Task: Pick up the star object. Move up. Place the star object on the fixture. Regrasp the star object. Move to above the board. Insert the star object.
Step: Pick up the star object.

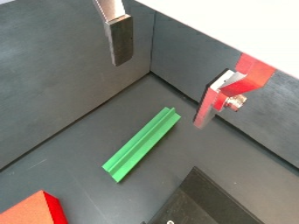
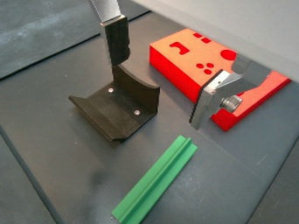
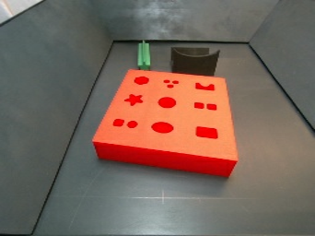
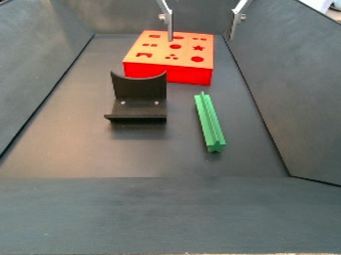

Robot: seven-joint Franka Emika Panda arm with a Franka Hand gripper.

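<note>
The star object is a long bright-green peg lying flat on the dark floor, seen in both wrist views (image 1: 142,144) (image 2: 158,184) and both side views (image 3: 144,55) (image 4: 209,120). The dark fixture (image 4: 138,97) stands beside it, with the curved notch on top (image 2: 117,105) (image 3: 194,58). The red board (image 3: 167,115) (image 4: 170,55) (image 2: 193,61) lies behind the fixture. My gripper (image 4: 202,10) is open and empty, high above the board's edge, the fixture and the peg (image 1: 170,70) (image 2: 163,74). It is out of view in the side view facing the board.
Grey walls (image 4: 280,70) enclose the floor on all sides. The peg lies between the fixture and one side wall (image 1: 233,131). The fixture's edge (image 1: 216,201) and a board corner (image 1: 30,210) show in a wrist view.
</note>
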